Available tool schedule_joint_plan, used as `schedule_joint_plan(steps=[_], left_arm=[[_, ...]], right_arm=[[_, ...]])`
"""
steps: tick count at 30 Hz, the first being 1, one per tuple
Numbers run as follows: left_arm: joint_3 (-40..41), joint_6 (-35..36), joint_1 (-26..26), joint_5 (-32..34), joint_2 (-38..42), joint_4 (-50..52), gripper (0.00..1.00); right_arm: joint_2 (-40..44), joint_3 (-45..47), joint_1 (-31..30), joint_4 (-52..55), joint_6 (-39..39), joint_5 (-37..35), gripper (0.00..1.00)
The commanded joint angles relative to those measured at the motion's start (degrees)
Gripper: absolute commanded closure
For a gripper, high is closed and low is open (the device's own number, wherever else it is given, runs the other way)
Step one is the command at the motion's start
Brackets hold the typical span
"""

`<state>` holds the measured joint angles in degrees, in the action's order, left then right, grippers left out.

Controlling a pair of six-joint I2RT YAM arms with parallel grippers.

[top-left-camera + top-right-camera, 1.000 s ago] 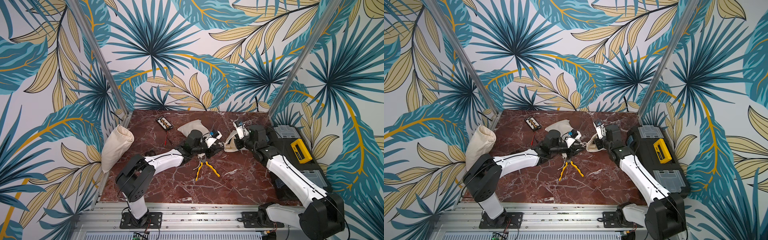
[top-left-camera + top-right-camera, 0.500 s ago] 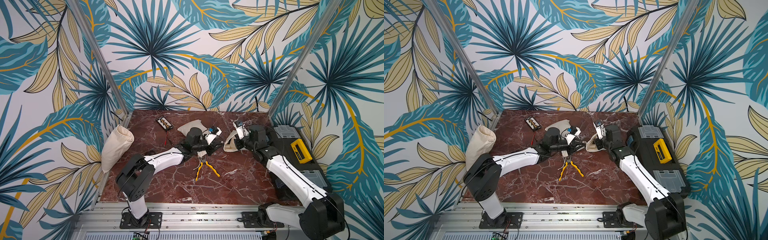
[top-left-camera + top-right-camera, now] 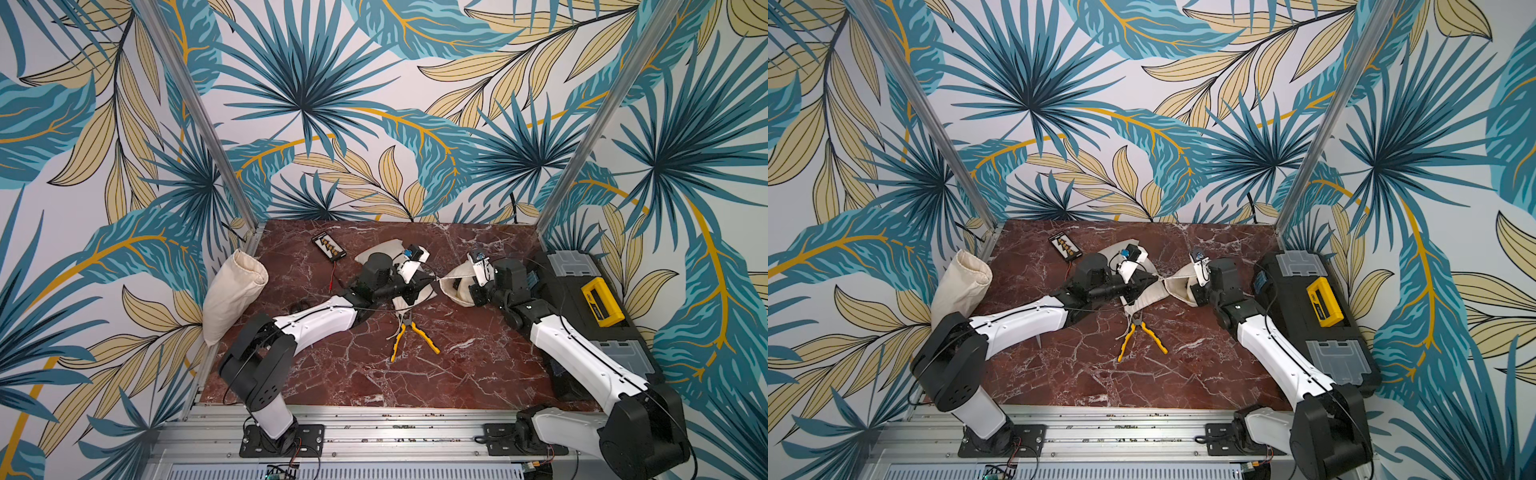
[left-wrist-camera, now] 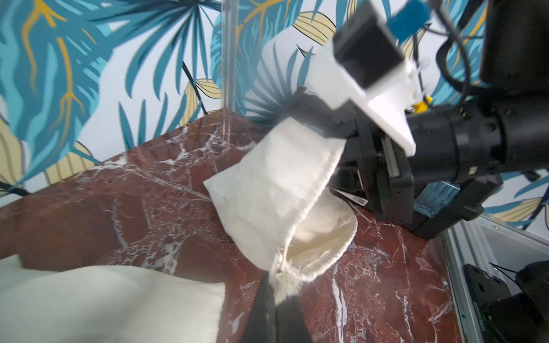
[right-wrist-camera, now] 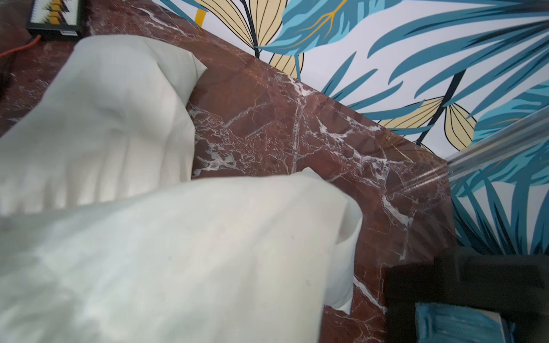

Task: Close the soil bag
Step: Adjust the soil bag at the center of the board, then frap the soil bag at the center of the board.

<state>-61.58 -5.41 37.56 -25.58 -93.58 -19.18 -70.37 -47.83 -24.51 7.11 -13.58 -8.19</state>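
The soil bag is a small cream cloth pouch with its mouth open, lifted a little off the marble. My right gripper is shut on its rim at the far side; the same grip shows in the left wrist view. In the right wrist view the bag's cloth hides those jaws. My left gripper is shut on the frayed drawstring tuft at the near side of the bag's mouth. In both top views the left gripper meets the bag at mid table.
Another cream bag lies behind my left arm. A larger cloth sack leans on the left wall. Yellow-handled pliers lie in front of the grippers. A black battery box sits far left, a black toolbox on the right.
My left gripper has shifted a little up and to the left and its jaws have shut on the drawstring tuft. The right gripper has come down a little, and the bag's mouth has been drawn toward the left gripper.
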Motion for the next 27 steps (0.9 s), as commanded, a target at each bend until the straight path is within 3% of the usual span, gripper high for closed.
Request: schedule_joint_plan(steps=[1, 3, 8, 13, 16, 22, 27], left_arm=[[0.0, -0.8, -0.7, 1.5, 5.1, 1.8, 1.0], [0.1, -1.5, -0.6, 0.1, 6.3, 2.1, 1.0], [-0.3, -3.1, 0.3, -2.9, 6.7, 2.1, 1.0], [-1.1, -3.7, 1.3, -2.8, 6.5, 2.6, 1.0], [-1.5, -3.8, 1.7, -2.9, 6.5, 3.3, 1.0], [-1.1, -4.2, 1.8, -1.3, 7.6, 4.3, 1.0], [-0.6, -4.3, 1.8, 0.1, 8.3, 5.1, 1.0]], right_arm=[[1.6, 2.2, -0.1, -1.7, 0.4, -3.1, 1.0], [2.0, 2.2, -0.1, -1.8, 0.3, -0.8, 0.95], [7.4, 1.3, -1.0, -2.8, 0.9, 12.6, 0.61], [13.2, -0.1, -4.2, -3.0, 1.9, 16.1, 0.38], [12.3, -0.9, -5.8, -5.1, 2.9, 19.1, 0.3], [5.1, -1.5, -6.2, -8.4, 3.0, 16.2, 0.29], [0.9, -2.4, -6.2, -7.9, 2.9, 17.8, 0.37]])
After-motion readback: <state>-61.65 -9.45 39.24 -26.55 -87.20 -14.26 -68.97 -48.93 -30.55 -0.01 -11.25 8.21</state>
